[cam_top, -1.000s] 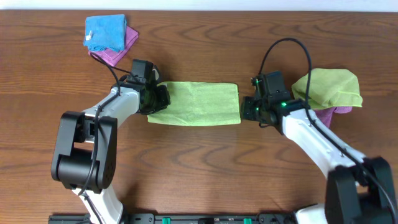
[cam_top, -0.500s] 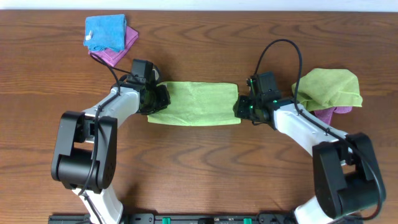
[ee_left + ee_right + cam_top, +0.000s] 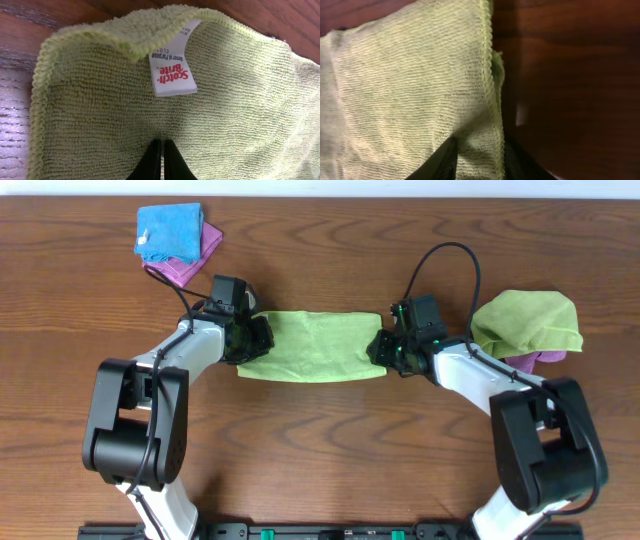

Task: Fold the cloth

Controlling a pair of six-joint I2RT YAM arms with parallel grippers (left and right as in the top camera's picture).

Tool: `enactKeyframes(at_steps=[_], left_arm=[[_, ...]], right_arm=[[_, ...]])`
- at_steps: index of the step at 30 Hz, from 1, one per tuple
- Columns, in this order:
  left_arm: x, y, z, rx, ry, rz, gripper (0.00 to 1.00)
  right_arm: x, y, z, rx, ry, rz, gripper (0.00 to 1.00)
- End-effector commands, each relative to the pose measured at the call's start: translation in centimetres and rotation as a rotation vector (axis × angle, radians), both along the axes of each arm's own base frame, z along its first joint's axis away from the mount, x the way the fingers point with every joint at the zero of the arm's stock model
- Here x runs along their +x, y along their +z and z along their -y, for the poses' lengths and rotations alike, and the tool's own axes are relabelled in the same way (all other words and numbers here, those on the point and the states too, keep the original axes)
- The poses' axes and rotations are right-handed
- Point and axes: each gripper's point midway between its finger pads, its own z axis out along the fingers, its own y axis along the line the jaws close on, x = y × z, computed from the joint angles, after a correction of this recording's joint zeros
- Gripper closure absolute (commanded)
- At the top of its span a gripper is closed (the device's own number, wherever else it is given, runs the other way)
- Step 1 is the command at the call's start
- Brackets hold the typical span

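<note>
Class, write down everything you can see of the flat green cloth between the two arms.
The cloth is lime-green looped microfibre with a stitched hem. It lies as a flat, wide rectangle on the wooden table. A white tag with red print shows where its left edge curls over. The left end effector is shut at its left end. The right end effector is closing on a raised pucker at its right hem.

I look straight down on the whole table [image 3: 320, 440] from overhead. My two wrist cameras sit close above the cloth [image 3: 315, 345], one at each end.
</note>
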Motion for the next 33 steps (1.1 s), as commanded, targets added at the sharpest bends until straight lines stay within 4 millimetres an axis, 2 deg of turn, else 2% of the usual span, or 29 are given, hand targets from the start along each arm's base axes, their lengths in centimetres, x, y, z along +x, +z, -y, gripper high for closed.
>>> enactKeyframes(at_steps=[1,6,7,8,13,16,21,25,28,33], left_arm=[[-0.2,-0.9,-0.2,0.019,0.015,-0.03,0.94],[-0.2,-0.9,-0.2,0.019,0.015,-0.03,0.94],[-0.2,-0.9,-0.2,0.019,0.015,-0.03,0.94],[-0.2,-0.9,-0.2,0.019,0.015,-0.03,0.94],[-0.2,-0.9,-0.2,0.019,0.015,-0.03,0.94],[-0.2,-0.9,-0.2,0.019,0.015,-0.031,0.94],[-0.2,-0.9,-0.2,0.017,0.021,-0.033,0.94],[-0.2,-0.9,-0.2,0.017,0.021,-0.033,0.94],[-0.2,-0.9,-0.2,0.017,0.022,-0.033,0.94],[-0.2,-0.9,-0.1,0.01,0.027,-0.036,0.94]], right_arm=[[-0.5,-1.3,-0.2,0.011,-0.003,-0.045,0.71],[-0.7,-2.3,-1.5,0.021,0.03,-0.044,0.8],[-0.7,-2.5,-1.8,0.023,0.037,-0.045,0.84],[-0.9,-2.6,-2.0,0.022,0.043,-0.048,0.96],[-0.1,-2.0,-2.4,0.037,0.054,-0.004,0.99],[0.3,-0.6,-2.7,0.061,0.076,0.03,0.99],[1.2,4.1,-3.2,0.106,0.09,0.14,0.99],[2.0,8.1,-4.4,0.183,0.125,0.247,0.99],[2.4,9.3,-5.1,0.227,0.143,0.286,0.99],[2.2,10.1,-6.6,0.247,0.173,0.318,0.99]])
